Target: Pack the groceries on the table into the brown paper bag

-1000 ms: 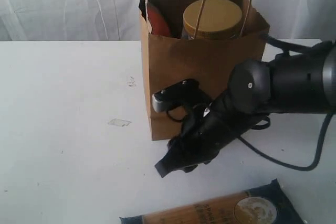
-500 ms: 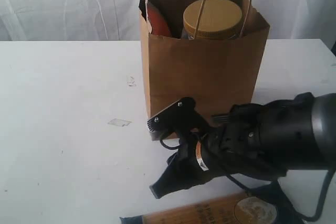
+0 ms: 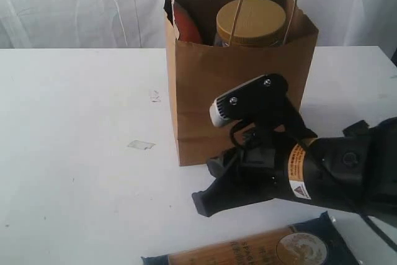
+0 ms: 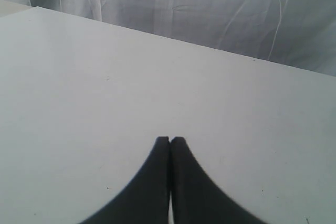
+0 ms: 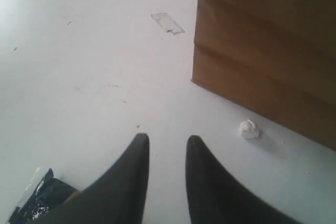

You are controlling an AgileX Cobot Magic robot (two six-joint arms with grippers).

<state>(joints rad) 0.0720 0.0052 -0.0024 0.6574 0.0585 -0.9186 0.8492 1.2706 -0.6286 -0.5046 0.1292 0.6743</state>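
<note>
Right end effector has risen and turned, still in front of the brown paper bag. Jaws narrowed to a slim gap, empty. Long packet sits on the counter at near right, unbagged. Likely the next pick.

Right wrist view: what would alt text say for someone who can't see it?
A black two-fingered claw, slightly open and empty, hovers over a white table beside the base of a brown bag. A small white crumpled bit lies near the bag, and the corner of a dark packet shows beside the claw.
</note>
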